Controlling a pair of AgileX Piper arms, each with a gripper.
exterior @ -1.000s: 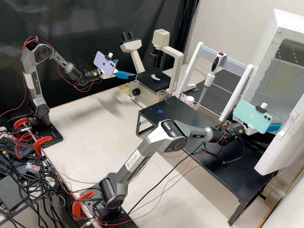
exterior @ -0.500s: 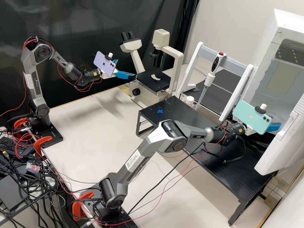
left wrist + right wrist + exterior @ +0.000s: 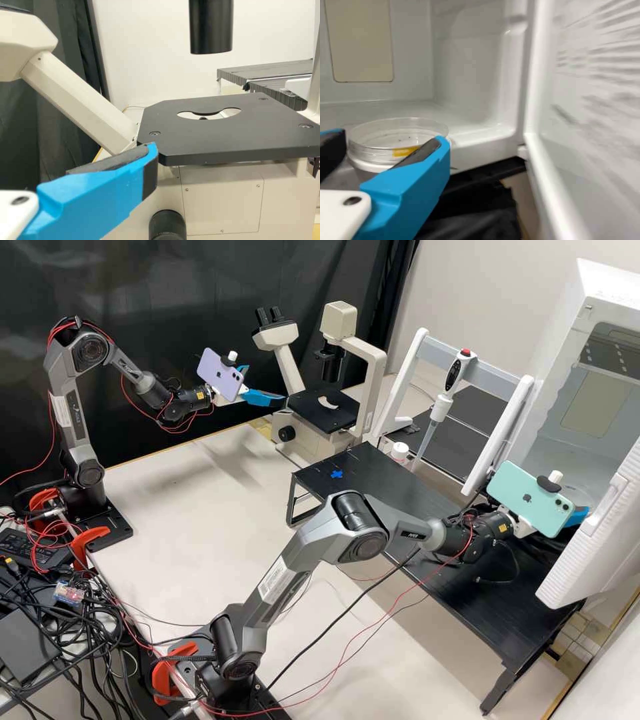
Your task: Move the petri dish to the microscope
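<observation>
In the high view the right gripper [image 3: 576,516] is beside the white cabinet's open door, mostly behind the green phone. In the right wrist view the right gripper [image 3: 392,150] is shut on the clear petri dish [image 3: 395,137], one finger on either side of it; a yellow mark shows on its wall. The left gripper [image 3: 268,384] is held open beside the microscope [image 3: 363,363]; one finger of the left gripper [image 3: 75,160] stands before the black stage [image 3: 225,137] in the left wrist view. Nothing lies on the stage around its opening.
The white cabinet [image 3: 593,287] has its door [image 3: 587,540] standing open beside the right gripper. A low black table [image 3: 427,507] carries a blue cross mark [image 3: 337,474]. Between microscope and cabinet stands a pipette [image 3: 441,407] on a white stand, near a small white-capped bottle [image 3: 399,452].
The right arm has drawn back a little, its gripper shifting slightly left and down in the high view. The left arm has kept still.
</observation>
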